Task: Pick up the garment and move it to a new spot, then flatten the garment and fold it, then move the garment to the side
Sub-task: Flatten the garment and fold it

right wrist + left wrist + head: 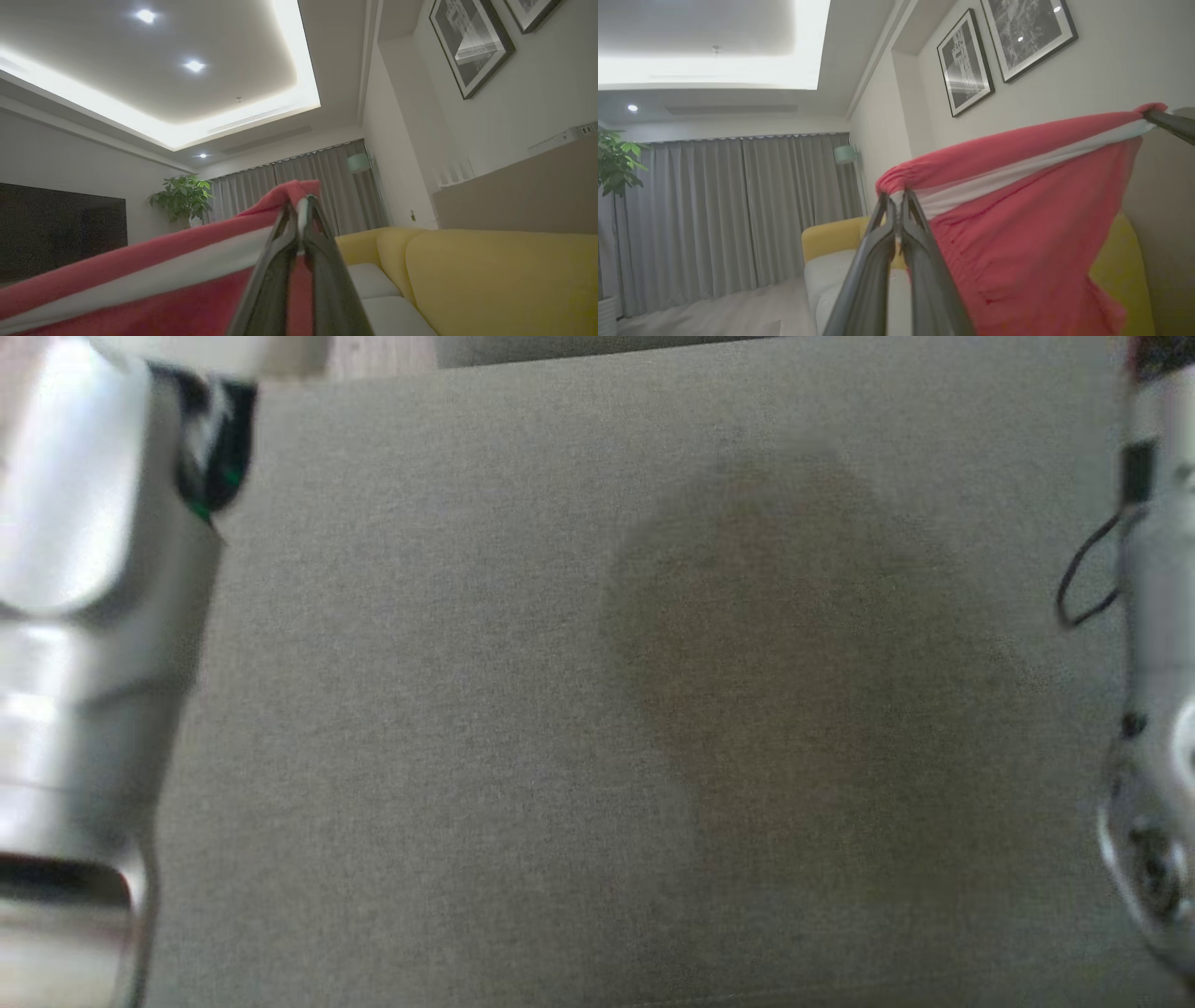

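A red garment (1017,224) with a white stripe hangs in the air, stretched between the robot's two grippers. None of it lies on the surface below.

In the left wrist view, the left gripper (896,198) has its two dark fingers pressed together on a bunched corner of the garment. The cloth runs from there, up and to the right, to the right gripper (1164,119), which pinches the far corner. Below that taut top edge the red cloth drapes loosely.

In the right wrist view, the right gripper (301,205) also has its fingers clamped shut on the garment's edge, and the cloth trails away to the lower left.

The head view looks down on a grey fabric surface (420,709) with a soft dark shadow (775,644) right of centre. A pale left forearm (84,616) stands at its left edge and a right forearm (1158,709) at its right edge.

Behind the garment are a yellow sofa (490,275), grey curtains (738,210), a green plant (182,196) and framed pictures (966,63) on the wall.
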Available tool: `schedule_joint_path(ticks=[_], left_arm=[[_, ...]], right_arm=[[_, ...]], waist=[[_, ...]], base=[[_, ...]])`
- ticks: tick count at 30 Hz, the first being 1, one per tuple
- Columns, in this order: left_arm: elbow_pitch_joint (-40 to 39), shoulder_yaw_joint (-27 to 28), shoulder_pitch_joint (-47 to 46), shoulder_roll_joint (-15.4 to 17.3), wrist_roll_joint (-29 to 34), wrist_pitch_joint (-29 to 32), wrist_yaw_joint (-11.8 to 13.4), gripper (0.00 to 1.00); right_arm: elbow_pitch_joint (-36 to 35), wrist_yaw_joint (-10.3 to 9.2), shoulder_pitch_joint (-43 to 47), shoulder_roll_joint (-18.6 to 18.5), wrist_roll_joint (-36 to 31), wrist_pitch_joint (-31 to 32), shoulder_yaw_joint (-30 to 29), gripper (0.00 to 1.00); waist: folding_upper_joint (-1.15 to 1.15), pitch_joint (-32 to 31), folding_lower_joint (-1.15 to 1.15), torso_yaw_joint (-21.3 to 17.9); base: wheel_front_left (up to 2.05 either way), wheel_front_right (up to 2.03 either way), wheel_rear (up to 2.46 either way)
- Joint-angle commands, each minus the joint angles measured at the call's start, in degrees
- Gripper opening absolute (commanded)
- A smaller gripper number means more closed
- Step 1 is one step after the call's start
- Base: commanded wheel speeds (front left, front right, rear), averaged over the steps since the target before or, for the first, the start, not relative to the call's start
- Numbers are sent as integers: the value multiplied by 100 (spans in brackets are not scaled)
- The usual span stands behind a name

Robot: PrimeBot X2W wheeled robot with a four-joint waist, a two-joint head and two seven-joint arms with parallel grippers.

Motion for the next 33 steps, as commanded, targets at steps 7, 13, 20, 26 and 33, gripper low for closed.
schedule_joint_path(ticks=[7, 13, 20, 26, 33], left_arm=[[552, 238, 1956, -262, -316, -19, -77, 0], [802, -334, 3831, -687, -724, -20, -89, 0], [455, -507, 5294, -723, -979, -20, -90, 0], [-83, 205, 6272, -859, -823, -20, -90, 0], [-611, 283, 6600, -942, -793, -20, -91, 0]], right_arm=[[-28, -4, 1797, 116, 224, -32, 512, 0], [-211, -4, 3768, -57, 741, -33, 771, 0], [-713, -4, 5351, -463, 1414, -33, 917, 0], [-1048, -4, 6284, -510, 1659, -33, 913, 0], [-1543, -4, 6667, -497, 1851, -16, 635, 0]], waist=[[0, -188, -2, -82], [0, -495, -2, -212], [0, -979, -2, -378], [0, -1229, -2, -354], [0, -1227, -2, -157]], base=[[0, 0, 0], [0, 0, 0], [0, 0, 0], [0, 0, 0], [0, 0, 0]])
